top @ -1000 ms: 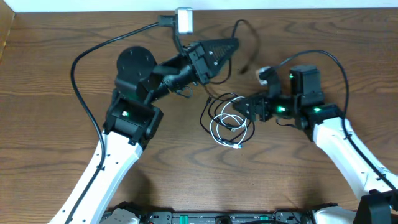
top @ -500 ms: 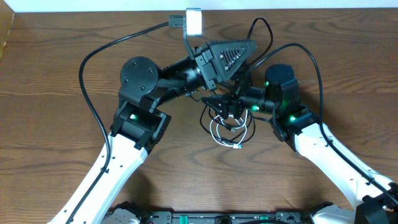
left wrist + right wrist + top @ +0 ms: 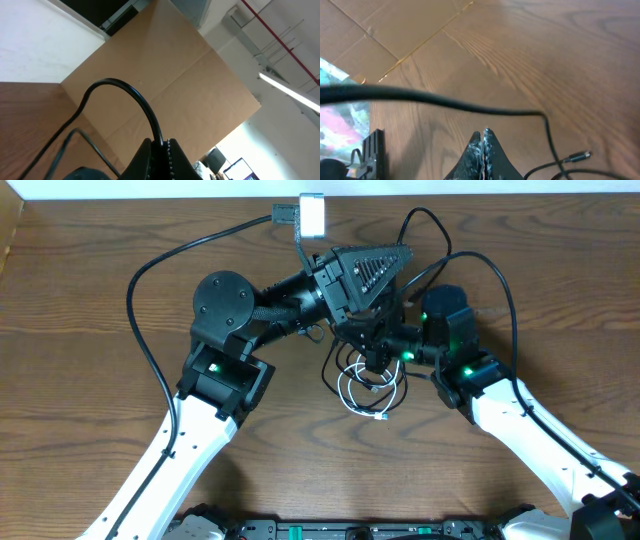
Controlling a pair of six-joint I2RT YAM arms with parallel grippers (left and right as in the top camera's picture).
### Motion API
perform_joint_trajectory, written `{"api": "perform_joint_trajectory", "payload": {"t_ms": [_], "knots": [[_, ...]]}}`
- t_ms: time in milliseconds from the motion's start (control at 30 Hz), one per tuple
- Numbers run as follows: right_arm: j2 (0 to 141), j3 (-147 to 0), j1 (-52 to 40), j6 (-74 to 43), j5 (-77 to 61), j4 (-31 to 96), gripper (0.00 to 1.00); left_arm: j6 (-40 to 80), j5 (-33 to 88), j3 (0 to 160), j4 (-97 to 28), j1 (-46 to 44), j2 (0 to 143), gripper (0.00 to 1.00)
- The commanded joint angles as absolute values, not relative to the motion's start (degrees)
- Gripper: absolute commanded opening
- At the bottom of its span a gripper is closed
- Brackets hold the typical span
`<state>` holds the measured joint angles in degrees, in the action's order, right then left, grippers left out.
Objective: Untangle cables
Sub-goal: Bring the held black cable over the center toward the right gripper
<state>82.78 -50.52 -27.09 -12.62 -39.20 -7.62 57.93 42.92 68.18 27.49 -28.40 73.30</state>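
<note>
- My right claw (image 3: 482,134) has swung in from the right since a second ago and has snapped closed, fingers pressed together. I cannot tell whether any cable is caught between them.
- It now sits over the top of the looped white cable (image 3: 347,395), just below my left claw (image 3: 161,145).
- My left claw stays clamped on a thin black cable (image 3: 122,90) that arcs up out of it.
- The white cable lies on the desk (image 3: 90,380), a second black cable (image 3: 328,370) overlapping it.
</note>
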Motion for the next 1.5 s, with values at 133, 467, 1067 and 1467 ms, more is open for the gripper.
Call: {"api": "perform_joint_trajectory", "payload": {"t_ms": [133,467,1067,1467], "knots": [[82.78,-50.89,-27.42,-13.67,-38.87,-9.93,0.52,57.78,41.78,69.23,28.29,-28.32,72.86,0.07],[82.78,-50.89,-27.49,-17.37,-37.67,-20.08,0.57,60.27,41.32,69.23,33.28,-28.32,72.86,0.07],[82.78,-50.89,-27.53,-17.30,-37.87,-20.58,0.12,71.88,39.38,69.23,33.95,-28.32,72.86,0.08],[82.78,-50.89,-27.53,-17.32,-39.20,-14.96,0.01,56.75,37.10,69.23,26.55,-28.32,72.88,0.34]]}}
